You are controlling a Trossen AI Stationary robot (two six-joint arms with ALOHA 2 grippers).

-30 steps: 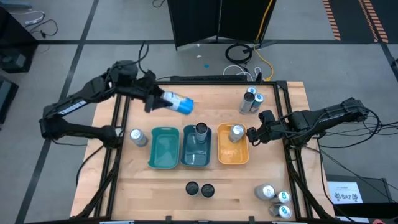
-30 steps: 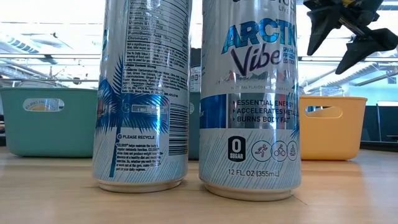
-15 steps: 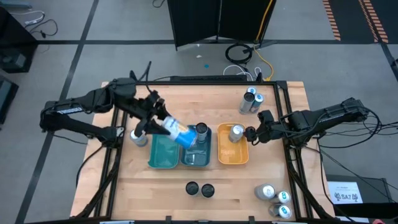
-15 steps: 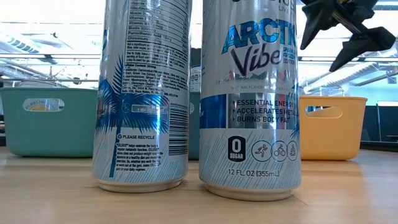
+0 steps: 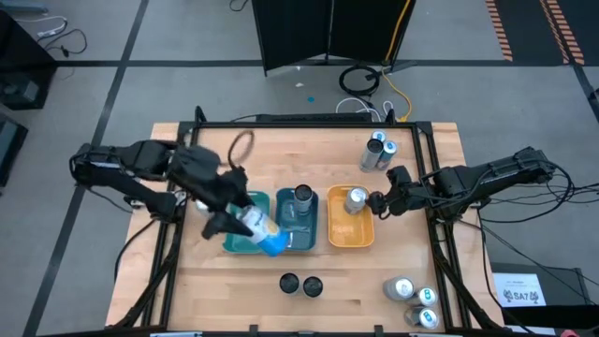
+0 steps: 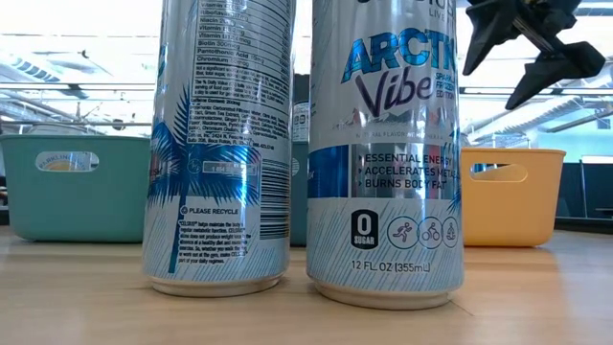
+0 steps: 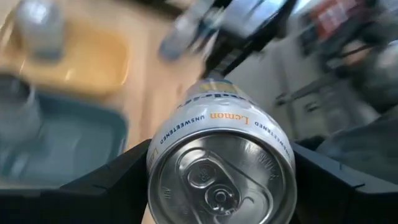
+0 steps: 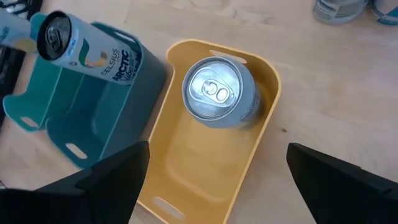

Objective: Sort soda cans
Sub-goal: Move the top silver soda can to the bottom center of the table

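Wood tabletop (image 5: 309, 309) inside a black frame carries three trays in a row at its middle, with loose cans scattered toward the corners. At the left, the left gripper (image 5: 227, 218) holds a blue-and-white can (image 5: 263, 231) clamped between its fingers, tipped well off upright and hanging over the near edge of the light teal tray (image 5: 241, 245), which looks empty. The risk here is that a can released at this tilt would land on its side, roll, or catch the wall shared with the dark teal tray (image 5: 296, 241) just to the right, where a dark-topped can (image 5: 302, 196) already stands; a wide swing could knock that one over. Two more dark-topped cans (image 5: 300, 284) wait near the front edge, clear of the arm. Further right, the orange tray (image 5: 352, 234) holds one silver can (image 5: 356, 199) at its far end. The right gripper (image 5: 379, 202) hangs just beside that tray's right wall with fingers spread wide and nothing between them; any drift left could nudge the tray or the can. Three cans (image 5: 378, 153) stand at the far right and three cans (image 5: 414, 297) at the near right corner, still unsorted.
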